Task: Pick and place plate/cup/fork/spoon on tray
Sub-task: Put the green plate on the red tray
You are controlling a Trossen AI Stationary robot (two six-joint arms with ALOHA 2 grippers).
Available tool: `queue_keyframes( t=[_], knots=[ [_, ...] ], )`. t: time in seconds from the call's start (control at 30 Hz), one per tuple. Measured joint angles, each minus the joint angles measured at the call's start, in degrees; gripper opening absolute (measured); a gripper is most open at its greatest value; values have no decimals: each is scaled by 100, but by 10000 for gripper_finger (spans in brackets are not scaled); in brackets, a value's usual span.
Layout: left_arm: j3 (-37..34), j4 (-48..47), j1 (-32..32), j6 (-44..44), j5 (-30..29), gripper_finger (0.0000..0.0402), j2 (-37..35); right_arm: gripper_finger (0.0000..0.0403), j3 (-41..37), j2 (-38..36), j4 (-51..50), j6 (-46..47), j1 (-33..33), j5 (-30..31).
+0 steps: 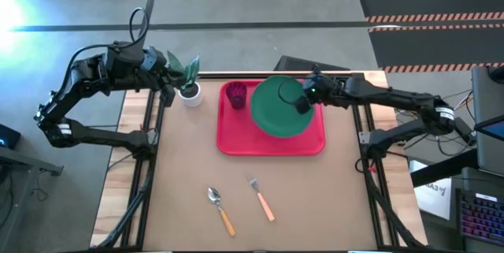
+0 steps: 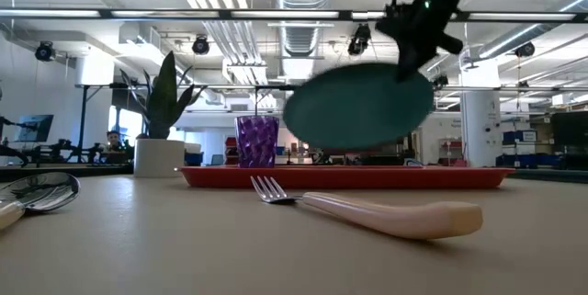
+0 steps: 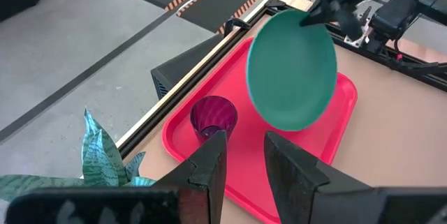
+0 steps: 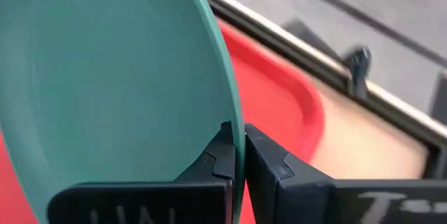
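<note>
My right gripper is shut on the teal-green plate, which hangs tilted above the red tray; the plate also shows in the low view and the left wrist view. The purple cup stands upright on the tray's far left corner. The spoon and the fork lie on the table near its front edge. My left gripper is open and empty, at the table's far left beside the plant. My right gripper pinches the plate's rim between its two fingers, one finger on each face, at the plate's far right edge. The plate is lifted clear of the tray and tilted, its left side lower.
A small white pot with a green plant stands at the far left of the table, next to the tray. There is bare tabletop between the tray and the cutlery.
</note>
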Motion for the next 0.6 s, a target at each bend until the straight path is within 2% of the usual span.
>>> queue_keyframes(
  t=[0.17, 0.4, 0.5, 0.6],
  knots=[
    [0, 1, -2, -1, 0, 80, 2, 8, -615, 109, 184, 247, -170, -37],
    [0, 0, -1, -4, 0, 80, 2, 8, -1319, 191, 1488, 396, -218, -78],
    [0, 1, 0, -4, 0, 80, 1, 8, -1566, 260, 2050, 441, -221, -276],
    [0, 0, -1, -4, 1, 80, 0, 8, -1711, 377, 2316, 606, -218, -356]
  ],
)
